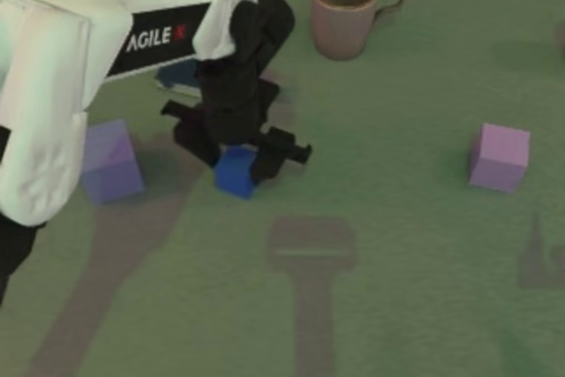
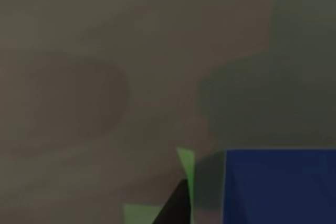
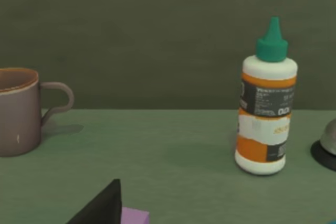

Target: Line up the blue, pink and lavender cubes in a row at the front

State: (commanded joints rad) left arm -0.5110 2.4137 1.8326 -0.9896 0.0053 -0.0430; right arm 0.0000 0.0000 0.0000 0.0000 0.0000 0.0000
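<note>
Left gripper (image 1: 237, 149) is right down on the blue cube (image 1: 236, 171), left of centre in the top view, black fingers straddling it, one to the cube's left, one to its right. From above the fingers look set close against the cube's sides, but I read this as not yet a pinch on the blue cube, though the contact faces themselves are hidden under the wrist. The left wrist view backs that up: the blue cube (image 2: 278, 187) fills the lower right of that frame, with a dark fingertip (image 2: 176, 205) just short of it.

The relation that matters now is where the cube sits among its partners. The lavender cube (image 1: 109, 161) stands at the left of the top view, near the blue one, partly under the white arm. The pink cube (image 1: 500, 157) is far over on the right side, well apart from both. All three lie at roughly the same height in the frame, mid-table, with open green table (image 1: 397, 245) below them towards the bottom edge.

So the row spot lies downward in the top view from the gripper, and the left arm is clearly the nearer one for blue and lavender.

The right arm isn't seen from above; its wrist view shows only a dark finger (image 3: 102, 208) at the bottom edge with a sliver of pink cube (image 3: 135, 216) beside it, so the state of the right gripper can't be judged. That arm looks better placed for pink.

A mug (image 1: 344, 8) stands at upper centre, clear of the path.
</note>
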